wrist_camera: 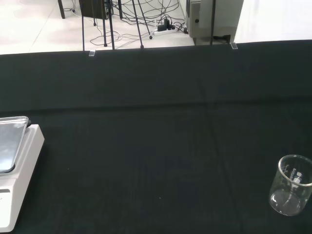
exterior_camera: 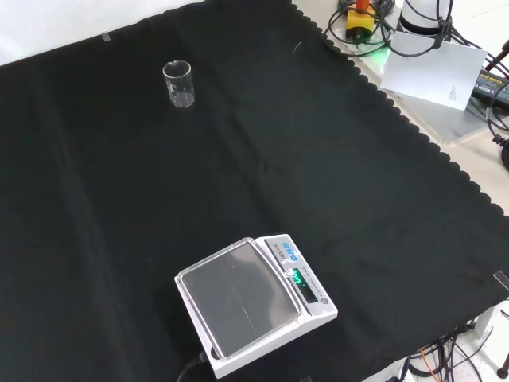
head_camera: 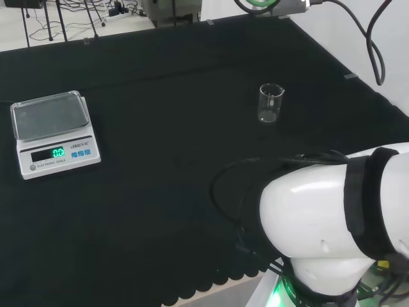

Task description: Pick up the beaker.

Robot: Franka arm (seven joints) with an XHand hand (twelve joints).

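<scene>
One clear beaker (head_camera: 270,103) upright on cloth, looks empty | scale (head_camera: 54,131) well apart | robot hand state: cannot tell

A counter (head_camera: 160,211) draped in black cloth, in a room with a pale floor

The cloth (exterior_camera: 119,239) has a scalloped edge and faint creases, with small tape tabs (wrist_camera: 91,52) along its far border. Beyond it in the wrist view lies a light floor (wrist_camera: 39,24) with thin black stand legs (wrist_camera: 112,24), tangled cables (wrist_camera: 146,14), a power strip (wrist_camera: 168,30) and a grey cabinet (wrist_camera: 214,17). In the front view a white sheet of paper (exterior_camera: 433,72) lies past the cloth's edge.
</scene>
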